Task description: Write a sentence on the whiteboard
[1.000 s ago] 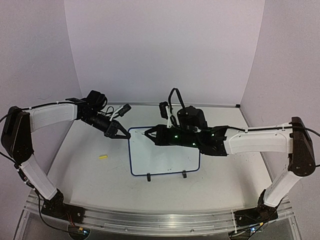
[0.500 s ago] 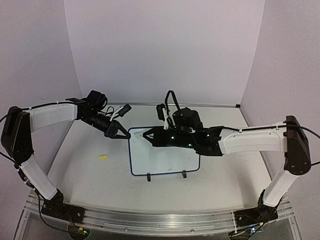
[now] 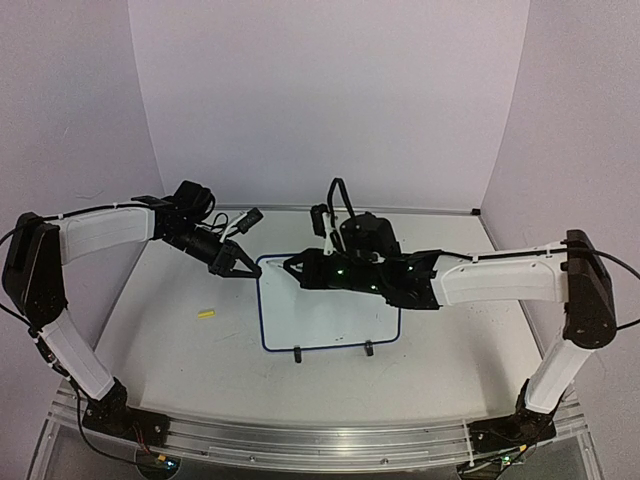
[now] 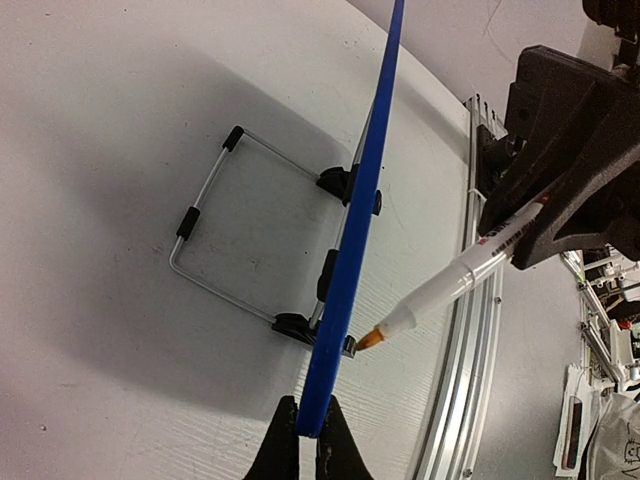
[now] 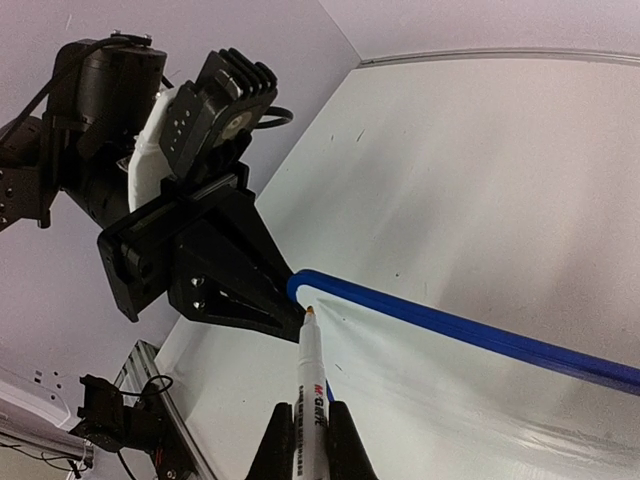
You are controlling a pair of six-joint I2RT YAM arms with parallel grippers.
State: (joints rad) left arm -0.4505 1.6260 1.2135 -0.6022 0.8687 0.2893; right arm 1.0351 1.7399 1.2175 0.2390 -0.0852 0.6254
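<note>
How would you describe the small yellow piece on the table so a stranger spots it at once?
Find the whiteboard standing in the middle of the table. On the side of it where the left arm reaches, a small yellow piece lies alone on the white top. It is the only loose yellow thing on the table.

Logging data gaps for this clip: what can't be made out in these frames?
- Any writing on the whiteboard: in the top view, the right arm covers its upper part; the left wrist view shows it edge-on.
- Whether the marker tip touches the board: gap unclear in the right wrist view.
- Small yellow item on the table: top view, too small to identify.
</note>
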